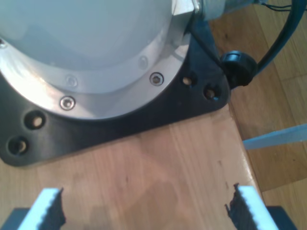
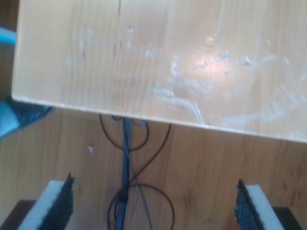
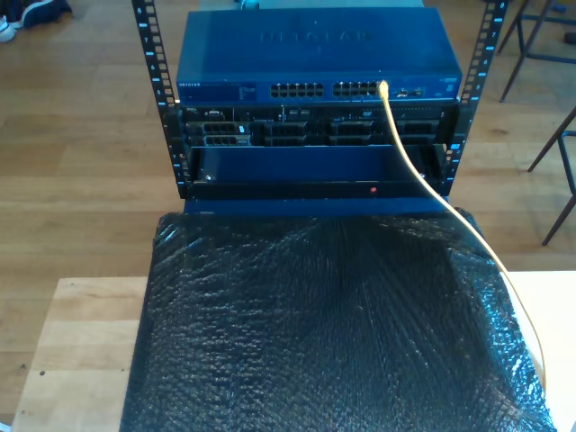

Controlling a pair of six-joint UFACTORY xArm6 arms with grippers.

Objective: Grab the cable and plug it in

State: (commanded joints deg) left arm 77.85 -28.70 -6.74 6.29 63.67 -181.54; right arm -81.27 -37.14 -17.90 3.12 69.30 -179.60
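Cable (image 3: 450,211) runs pale yellow from the exterior view's lower right, over black bubble wrap (image 3: 333,324), up to a port at the right of the blue network switch (image 3: 315,56), its tip at the port. Our first end effector (image 1: 146,203) hangs released above the wooden surface (image 1: 168,163) beside an arm base (image 1: 96,57). Our second end effector (image 2: 153,201) is released past a surface edge (image 2: 144,62), above floor wiring (image 2: 125,158).
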